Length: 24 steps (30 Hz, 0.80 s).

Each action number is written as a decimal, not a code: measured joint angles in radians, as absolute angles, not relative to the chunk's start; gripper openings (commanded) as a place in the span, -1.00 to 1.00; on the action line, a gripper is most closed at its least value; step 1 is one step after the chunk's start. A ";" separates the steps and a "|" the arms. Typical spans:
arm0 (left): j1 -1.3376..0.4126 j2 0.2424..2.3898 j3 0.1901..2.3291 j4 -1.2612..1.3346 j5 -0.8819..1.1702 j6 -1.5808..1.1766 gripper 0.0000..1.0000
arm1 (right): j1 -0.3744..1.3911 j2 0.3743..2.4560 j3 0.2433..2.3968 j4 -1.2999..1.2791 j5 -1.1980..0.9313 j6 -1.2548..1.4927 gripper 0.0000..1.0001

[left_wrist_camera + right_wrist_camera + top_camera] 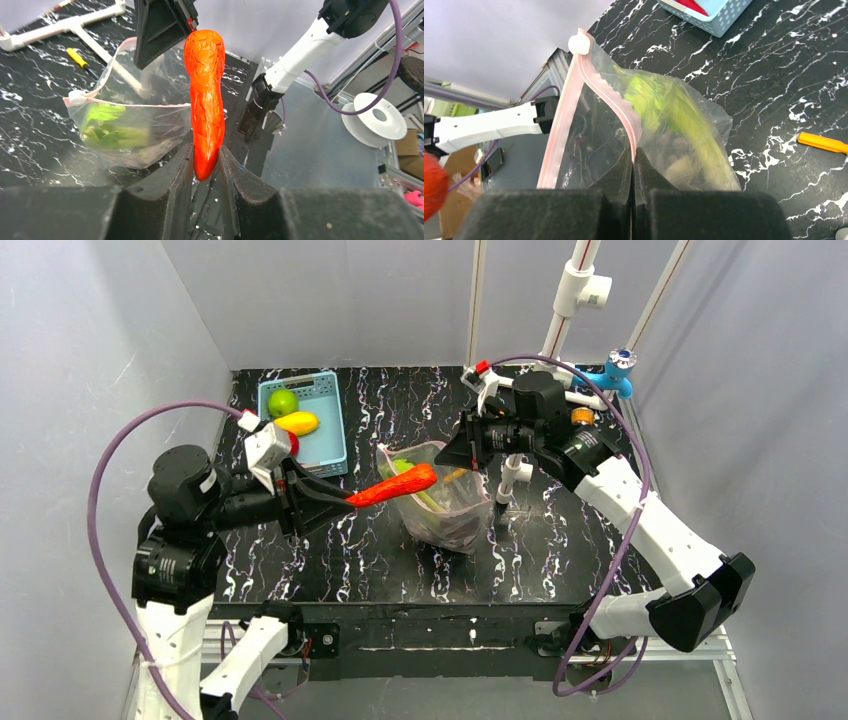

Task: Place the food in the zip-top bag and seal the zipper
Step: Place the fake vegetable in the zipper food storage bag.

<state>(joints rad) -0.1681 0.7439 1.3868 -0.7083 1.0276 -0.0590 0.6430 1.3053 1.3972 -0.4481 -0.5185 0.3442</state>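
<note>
While the right gripper (634, 154) pinches the zip-top bag's (452, 516) zipper (615, 106), the left gripper (206, 152) clamps the red chili (205, 95) — jutting toward the bag's mouth.

Crinkly clear plastic bag (702, 116), glossy chili (205, 92)

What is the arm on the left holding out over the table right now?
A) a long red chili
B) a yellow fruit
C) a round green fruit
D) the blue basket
A: the left end effector is shut on the red chili, close to the zip-top bag.
</note>
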 measured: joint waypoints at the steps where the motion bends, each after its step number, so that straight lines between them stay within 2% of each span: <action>1: -0.169 0.758 1.384 -0.713 1.038 -0.060 -1.00 | 0.643 1.312 1.404 -0.450 -0.536 0.335 -0.97; 12: -0.199 0.919 1.369 -0.762 1.036 -0.105 -1.00 | 0.669 1.332 1.420 -0.471 -0.624 0.267 -0.97; 24: -0.326 1.069 1.488 -0.985 0.949 -0.036 -1.00 | 0.675 1.332 1.420 -0.473 -0.633 0.223 -0.97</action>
